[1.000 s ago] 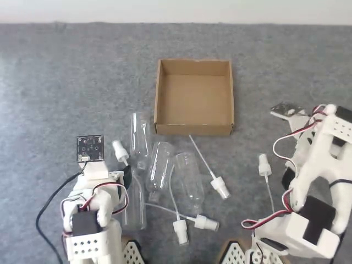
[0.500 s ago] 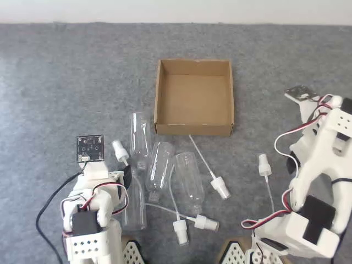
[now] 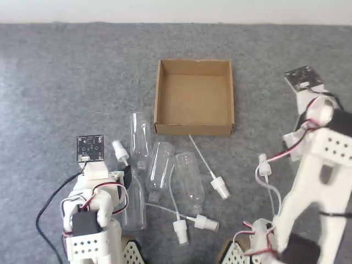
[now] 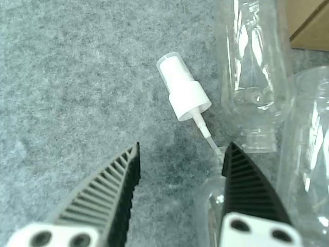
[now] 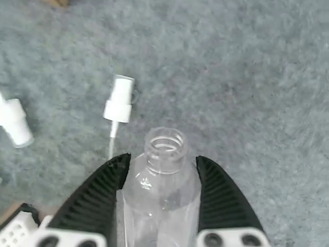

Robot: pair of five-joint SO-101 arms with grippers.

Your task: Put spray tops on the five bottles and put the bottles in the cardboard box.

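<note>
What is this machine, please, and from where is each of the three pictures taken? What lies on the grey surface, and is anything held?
These are two small robot arms, a left arm and a right arm, side by side at a grey table. The wide picture comes from a fixed camera looking down. The other two come from cameras on the arms' wrists, so the black fingers in each belong to that arm. On the table are an empty cardboard box, four clear bottles lying in front of it, and five loose white spray tops. The left gripper is open, close to one spray top. The right gripper holds a fifth bottle, its neck bare.
</note>
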